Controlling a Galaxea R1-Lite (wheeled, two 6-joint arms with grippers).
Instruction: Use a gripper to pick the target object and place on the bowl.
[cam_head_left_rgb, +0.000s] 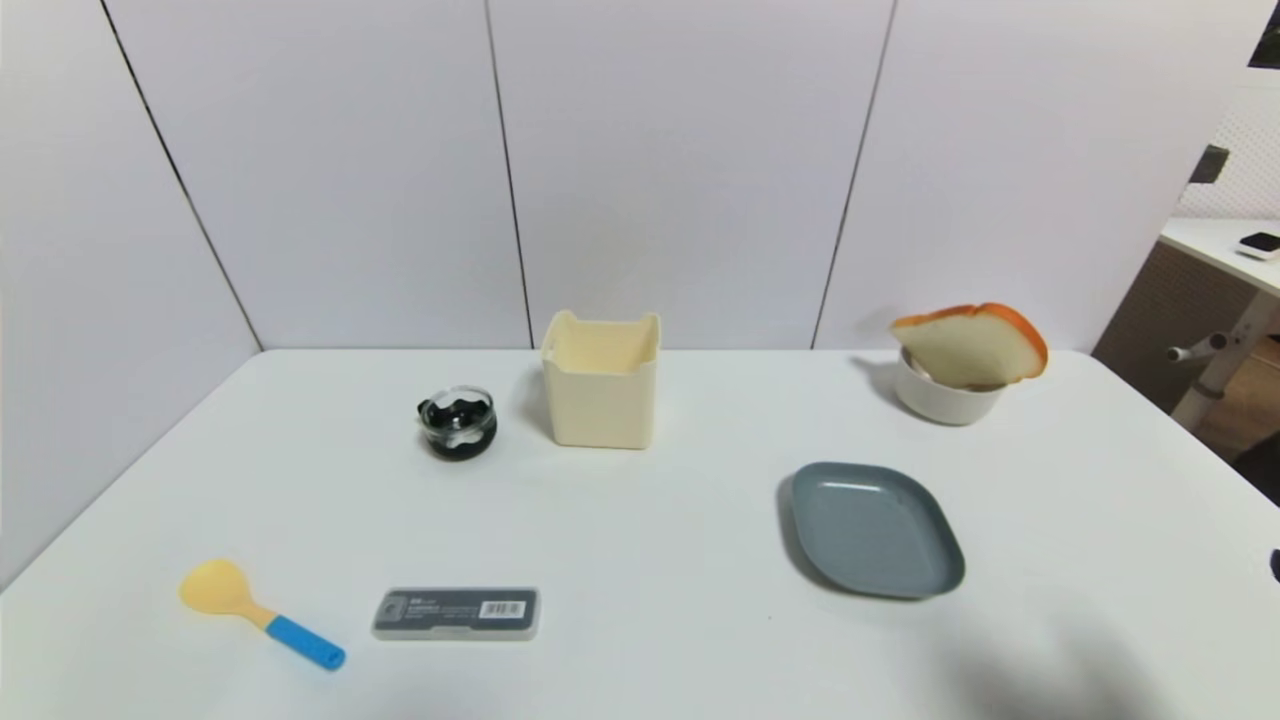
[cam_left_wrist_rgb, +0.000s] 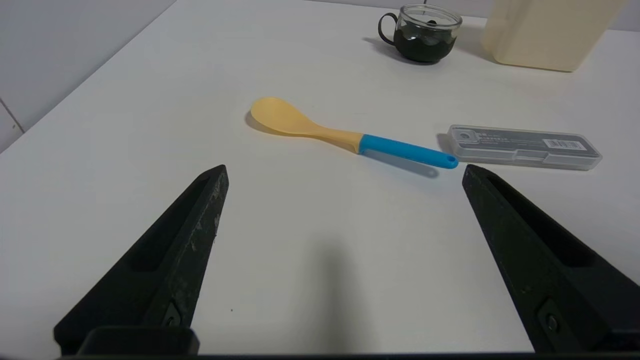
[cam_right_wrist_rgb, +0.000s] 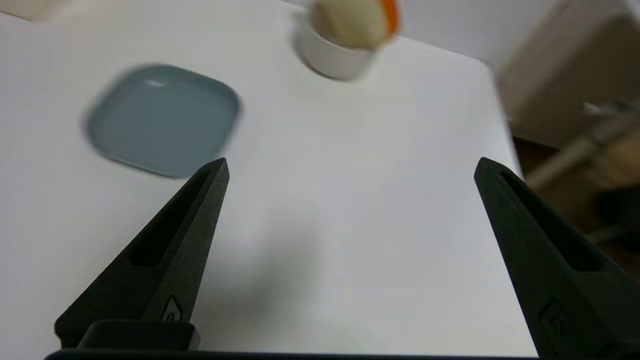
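The slice of bread (cam_head_left_rgb: 972, 343), white with an orange-brown crust, rests tilted on the small off-white bowl (cam_head_left_rgb: 945, 400) at the back right of the table. Both also show in the right wrist view, the bread (cam_right_wrist_rgb: 352, 17) on the bowl (cam_right_wrist_rgb: 332, 52). My right gripper (cam_right_wrist_rgb: 350, 167) is open and empty above bare table, well short of the bowl. My left gripper (cam_left_wrist_rgb: 345, 170) is open and empty over the table's front left. Neither gripper shows in the head view.
A blue-grey plate (cam_head_left_rgb: 872, 528) lies in front of the bowl. A cream square container (cam_head_left_rgb: 600, 380) and a glass cup of dark stuff (cam_head_left_rgb: 457, 422) stand at the back. A yellow spoon with a blue handle (cam_head_left_rgb: 258, 611) and a grey case (cam_head_left_rgb: 456, 612) lie front left.
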